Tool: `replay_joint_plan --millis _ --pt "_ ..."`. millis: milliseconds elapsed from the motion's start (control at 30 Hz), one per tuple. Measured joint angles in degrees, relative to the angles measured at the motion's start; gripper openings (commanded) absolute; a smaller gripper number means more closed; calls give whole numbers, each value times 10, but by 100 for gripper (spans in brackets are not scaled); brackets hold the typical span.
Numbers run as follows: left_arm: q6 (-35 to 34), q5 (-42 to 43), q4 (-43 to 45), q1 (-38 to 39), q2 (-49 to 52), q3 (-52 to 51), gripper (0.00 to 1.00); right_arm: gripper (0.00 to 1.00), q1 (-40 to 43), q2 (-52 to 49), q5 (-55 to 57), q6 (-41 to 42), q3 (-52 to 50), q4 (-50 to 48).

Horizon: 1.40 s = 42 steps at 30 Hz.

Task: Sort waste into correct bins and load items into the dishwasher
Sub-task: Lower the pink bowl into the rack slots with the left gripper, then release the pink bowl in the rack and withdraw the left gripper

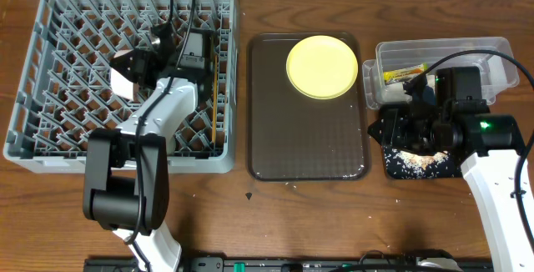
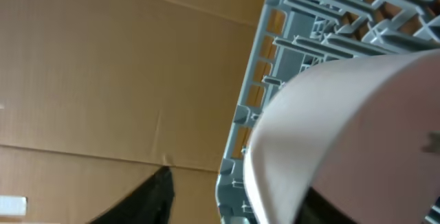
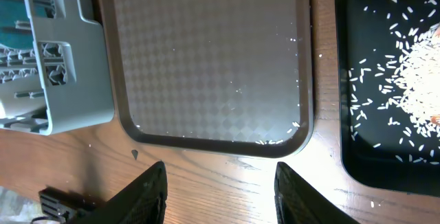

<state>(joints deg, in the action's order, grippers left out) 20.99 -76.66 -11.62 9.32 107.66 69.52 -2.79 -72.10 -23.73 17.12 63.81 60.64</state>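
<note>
The grey dish rack [image 1: 50,143] stands at the left. My left gripper [image 1: 133,70] is over it, part open at the white bowl [image 1: 123,82]. The bowl fills the lower right of the left wrist view [image 2: 344,128], tilted, with the rack wall [image 2: 240,114] behind it. The yellow plate [image 1: 322,67] lies on the brown serving tray [image 1: 300,138]. The clear tub [image 1: 442,55] holds the green-and-yellow wrapper [image 1: 405,73]. The black tray [image 3: 371,80] holds rice scraps [image 3: 419,73]. My right gripper [image 3: 220,189] is open and empty above the table, to the right of the brown tray.
Thin wooden sticks [image 1: 219,68] stand along the rack's right side. A few rice grains lie on the brown tray's near edge [image 3: 275,140]. A small dark speck [image 1: 249,195] lies on the table. The right arm [image 1: 492,163] covers part of the black tray.
</note>
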Motion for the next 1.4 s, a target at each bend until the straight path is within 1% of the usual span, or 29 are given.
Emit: replay_joint_plan --millis 167,300,400,467,600,633,700,833,867,900,933,967,1033,1067,1133,1200,1267,1333,1400 --pt "-3 -13 0 2 -2 0 64 48 0 0 0 0 0 0" --pt "-13 -4 -1 15 -33 -2 66 48 0 0 0 0 0 0" --pt "-16 31 -5 45 -99 -5 66 48 0 0 0 0 0 0" --pt "-17 61 -11 75 -158 -5 66 48 0 0 0 0 0 0" --pt "-24 111 -37 120 -245 -5 65 47 0 0 0 0 0 0" --pt "-29 117 -43 123 -256 -5 64 47 0 0 0 0 0 0" --pt "-39 133 -62 125 -272 -5 58 47 0 0 0 0 0 0" --pt "-55 152 -84 118 -268 -5 57 47 0 0 0 0 0 2" --pt "-59 155 -90 118 -266 -5 53 47 0 0 0 0 0 3" --pt "-62 159 -96 118 -266 -5 53 48 0 0 0 0 0 4" --pt "-63 160 -104 120 -266 -5 55 48 0 0 0 0 0 5" --pt "-66 162 -114 124 -266 -5 59 48 0 0 0 0 0 5" --pt "-73 165 -131 138 -266 -5 76 48 0 0 0 0 0 5" --pt "-80 168 -138 145 -266 -5 80 48 0 0 0 0 0 6" --pt "-107 184 -161 145 -267 -4 84 48 0 0 0 0 0 9" --pt "-153 247 -226 114 -268 3 84 48 0 0 0 0 0 12" --pt "-196 340 -267 54 -269 12 84 48 0 0 0 0 0 14" --pt "-236 470 -289 -40 -269 29 83 49 0 0 0 0 0 14" --pt "-264 597 -292 -133 -270 49 82 49 0 0 0 0 0 13"
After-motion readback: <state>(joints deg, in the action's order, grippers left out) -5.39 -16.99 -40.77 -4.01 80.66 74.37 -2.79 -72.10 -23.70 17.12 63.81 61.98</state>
